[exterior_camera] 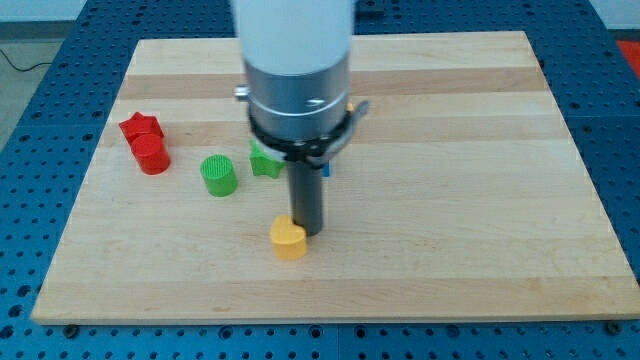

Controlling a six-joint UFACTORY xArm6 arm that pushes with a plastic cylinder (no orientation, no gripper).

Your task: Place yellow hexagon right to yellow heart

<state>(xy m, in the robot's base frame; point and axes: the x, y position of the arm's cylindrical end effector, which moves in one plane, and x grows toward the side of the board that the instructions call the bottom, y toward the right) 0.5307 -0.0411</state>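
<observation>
A yellow block (289, 239), which looks like the heart, lies on the wooden board (470, 200) near the view's bottom centre. My tip (305, 234) stands right beside it, touching its upper right side. The rod and the arm's white and grey body rise above it and hide the board behind. Only a sliver of the yellow hexagon shows at the arm's right edge; the rest is hidden behind the arm.
A green cylinder (219, 175) lies left of the rod. A green star-like block (264, 159) is partly hidden behind the arm, and a blue block (326, 169) peeks out at the rod's right. A red star (140, 127) and a red cylinder (152, 155) sit together at the view's left.
</observation>
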